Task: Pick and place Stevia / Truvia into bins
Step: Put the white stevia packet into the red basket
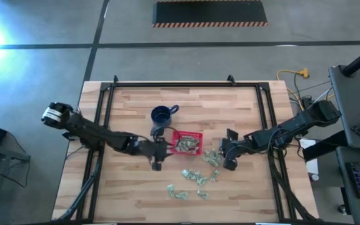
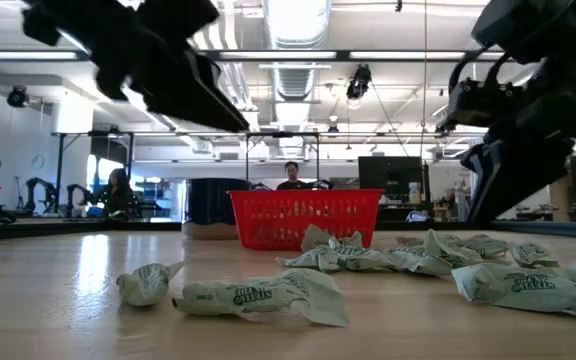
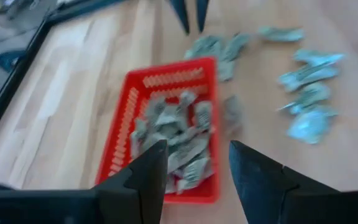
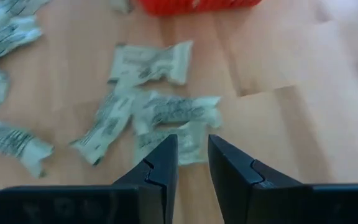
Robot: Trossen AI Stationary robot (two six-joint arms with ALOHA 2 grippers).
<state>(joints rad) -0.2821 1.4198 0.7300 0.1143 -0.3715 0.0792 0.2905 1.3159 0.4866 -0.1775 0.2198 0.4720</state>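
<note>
The red basket (image 1: 187,142) (image 3: 166,124) stands mid-table and holds several green-and-white sachets (image 3: 176,140). More sachets lie loose on the wood to its right and toward the near edge (image 1: 195,177) (image 2: 268,297) (image 4: 166,112). My left gripper (image 1: 161,152) (image 3: 194,171) hangs open above the basket's left end, with nothing between its fingers. My right gripper (image 1: 229,159) (image 4: 192,158) is open, its narrow gap pointing down at a cluster of loose sachets (image 1: 212,157) right of the basket. I see no touch.
A dark blue mug (image 1: 162,114) stands just beyond the basket's far left corner. A black frame (image 1: 186,84) runs along the table's far and side edges. Bare wood lies to the far right and the near left.
</note>
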